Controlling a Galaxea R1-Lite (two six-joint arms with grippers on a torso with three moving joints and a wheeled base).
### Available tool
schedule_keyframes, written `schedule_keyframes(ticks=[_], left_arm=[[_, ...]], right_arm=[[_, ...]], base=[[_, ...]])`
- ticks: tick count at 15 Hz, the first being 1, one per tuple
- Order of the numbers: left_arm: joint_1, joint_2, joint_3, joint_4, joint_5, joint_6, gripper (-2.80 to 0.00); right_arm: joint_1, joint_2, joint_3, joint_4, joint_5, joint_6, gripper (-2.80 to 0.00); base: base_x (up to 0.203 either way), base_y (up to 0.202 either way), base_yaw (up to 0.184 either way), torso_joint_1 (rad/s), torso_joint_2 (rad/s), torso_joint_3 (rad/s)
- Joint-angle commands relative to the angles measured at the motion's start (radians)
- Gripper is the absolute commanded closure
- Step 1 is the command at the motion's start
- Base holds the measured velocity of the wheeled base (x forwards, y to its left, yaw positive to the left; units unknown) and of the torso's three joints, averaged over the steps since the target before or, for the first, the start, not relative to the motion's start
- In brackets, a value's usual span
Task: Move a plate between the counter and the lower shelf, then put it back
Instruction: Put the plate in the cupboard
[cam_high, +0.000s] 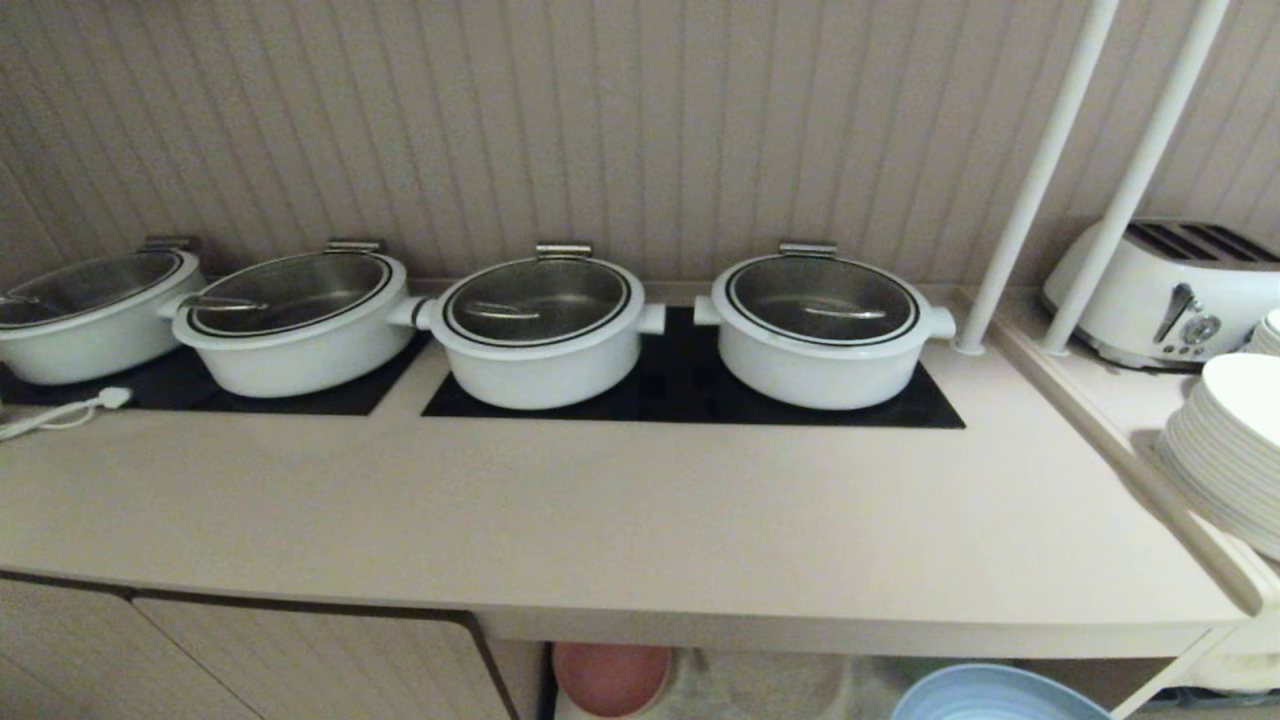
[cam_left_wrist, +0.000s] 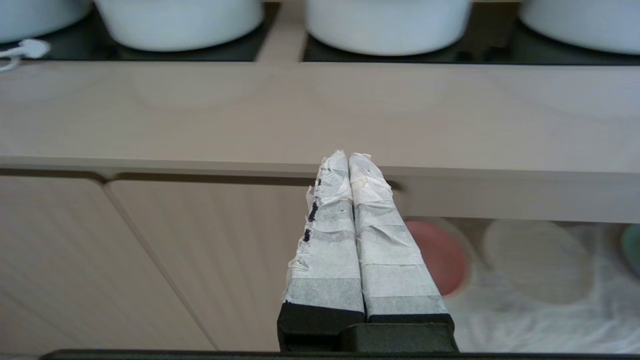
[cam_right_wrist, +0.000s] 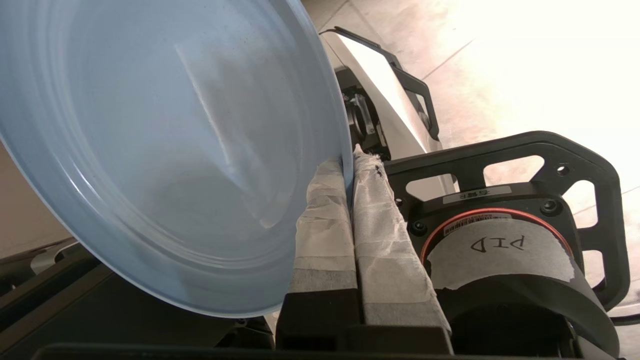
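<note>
The right gripper (cam_right_wrist: 350, 165) has its jaws clenched on the rim of the round matte light-blue plate (cam_high: 995, 695), held below the near right edge of the beige bench (cam_high: 640, 520). Transfer step in hand. Next move likely requires raising it over the bench lip. The left gripper (cam_left_wrist: 348, 159) is parked, jaws clenched on nothing.

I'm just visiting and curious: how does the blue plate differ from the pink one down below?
The blue plate is clamped by its rim in the right gripper, while the pink plate lies loose on the lower shelf. The blue plate is out in front of the counter edge; the pink plate sits tucked under it. Blue looks larger in the head view, but it is nearer the camera. Both are round and plain.
</note>
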Motion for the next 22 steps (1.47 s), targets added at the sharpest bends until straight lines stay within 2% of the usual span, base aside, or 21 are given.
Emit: schedule_keyframes(ticks=[1,10,22], left_arm=[[0.0,0.0,0.0,0.0,0.001,0.0,0.0],[0.0,0.0,0.0,0.0,0.001,0.0,0.0],[0.0,0.0,0.0,0.0,0.001,0.0,0.0]], right_arm=[[0.0,0.0,-0.001,0.003,0.001,0.004,0.0],[0.0,-0.018,0.001,0.008,0.001,0.004,0.0],[0.002,-0.038,0.004,0.024,0.002,0.004,0.0]], base=[[0.0,-0.194,0.001,-0.002,0.01,-0.001],[0.0,-0.187,0.001,0.0,0.0,0.001],[0.0,-0.006,0.0,0.0,0.0,0.0]])
